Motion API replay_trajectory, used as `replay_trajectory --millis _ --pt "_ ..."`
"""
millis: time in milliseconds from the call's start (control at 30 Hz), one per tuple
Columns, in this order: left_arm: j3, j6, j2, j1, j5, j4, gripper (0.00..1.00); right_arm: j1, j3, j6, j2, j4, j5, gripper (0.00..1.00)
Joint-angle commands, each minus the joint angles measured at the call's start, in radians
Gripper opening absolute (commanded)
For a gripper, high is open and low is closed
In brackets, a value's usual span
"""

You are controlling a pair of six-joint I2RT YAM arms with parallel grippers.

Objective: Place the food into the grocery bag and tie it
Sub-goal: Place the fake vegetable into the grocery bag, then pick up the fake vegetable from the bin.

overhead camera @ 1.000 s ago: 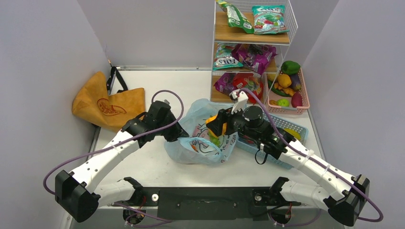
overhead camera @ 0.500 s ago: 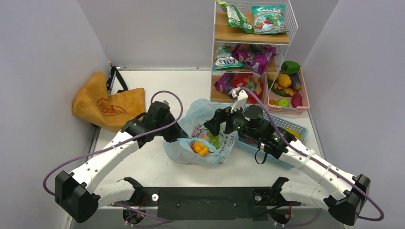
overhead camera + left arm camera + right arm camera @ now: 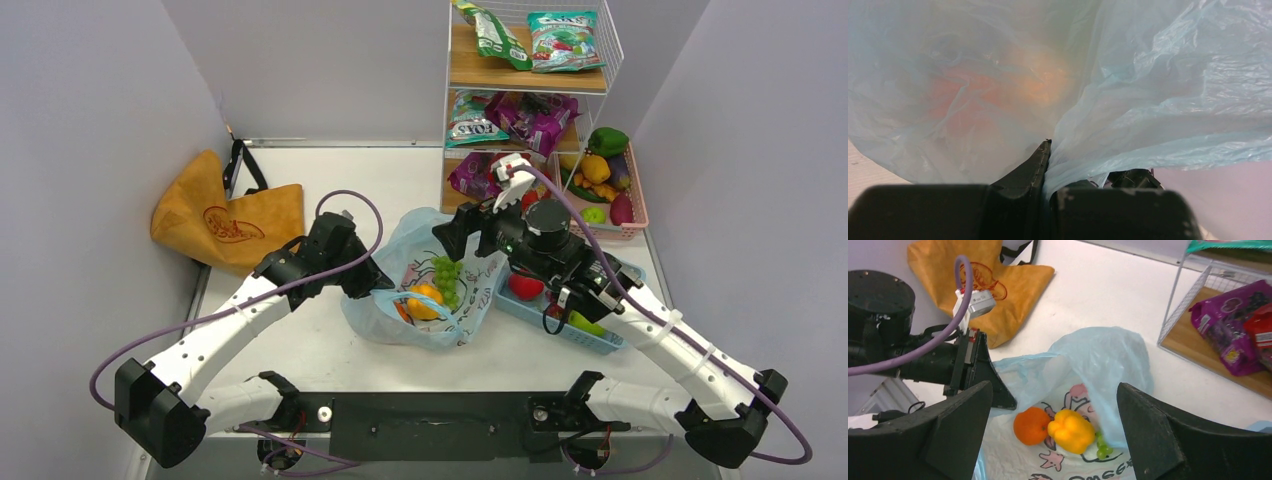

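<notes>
Blue grocery bag (image 3: 1173, 85) in tight left gripper (image 3: 1048, 154)

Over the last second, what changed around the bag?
The right gripper let go of the pepper, which dropped into the grocery bag and now lies beside an orange and the grapes. The right gripper, now open, drew back toward the shelf. The left gripper stayed shut on the bag's rim, and the bag kept its place.
</notes>
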Motion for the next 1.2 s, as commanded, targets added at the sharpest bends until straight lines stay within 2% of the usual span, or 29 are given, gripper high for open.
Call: replay_trajectory --millis 0,300,600,867,1067,1167 --pt "0.0 -0.003 -0.035 0.007 0.006 0.035 0.0 0.004 0.059 -0.08 -0.024 -0.02 0.14 0.89" --pt "0.002 -0.002 -0.04 0.01 0.006 0.034 0.0 -0.042 0.042 -0.15 -0.128 -0.025 0.452 0.9" --pt "-0.003 0.001 -0.057 0.014 0.009 0.031 0.0 -0.255 -0.16 -0.134 -0.269 0.03 0.647 0.93" --pt "0.002 0.001 -0.081 0.015 0.006 0.015 0.0 -0.414 -0.255 0.044 -0.3 0.068 0.541 0.94" --pt "-0.001 0.0 -0.106 0.015 0.004 0.008 0.0 -0.521 -0.219 0.16 -0.205 0.092 0.447 0.94" --pt "-0.002 0.0 -0.122 0.016 0.002 0.007 0.0 -0.63 -0.194 0.255 -0.133 0.104 0.34 0.94"
